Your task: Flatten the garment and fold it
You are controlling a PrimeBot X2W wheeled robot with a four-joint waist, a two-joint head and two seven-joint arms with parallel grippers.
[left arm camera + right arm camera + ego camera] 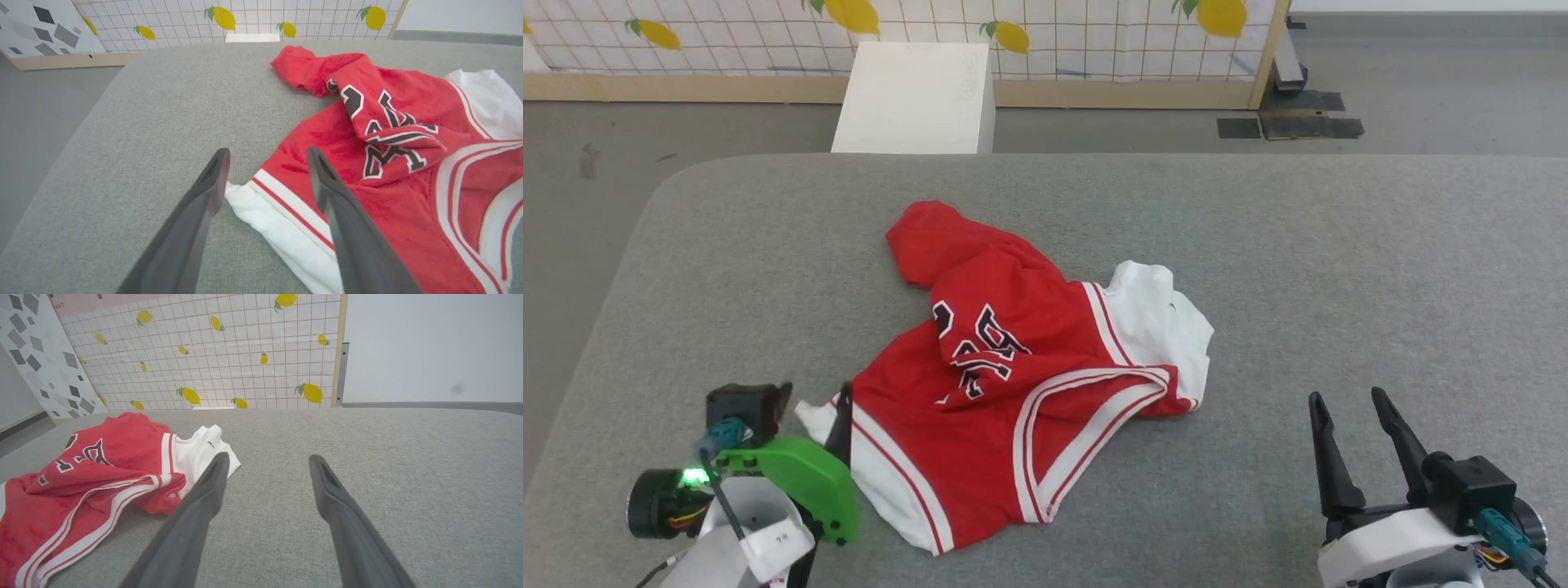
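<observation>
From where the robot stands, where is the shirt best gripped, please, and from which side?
Probably the white sleeve at the near-left corner of the shirt, approached from the left by the left gripper: it lies flat at the edge, while the middle is bunched.

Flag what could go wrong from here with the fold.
1. The left gripper is open astride the sleeve corner; a grip there may catch just one layer and drag the crumpled shirt instead of spreading it.
2. The lettering sits on a bunched fold; it could get pressed in as a crease.
3. The right gripper sits open over bare table, apart from the shirt, so a one-sided pull may slide everything.
</observation>
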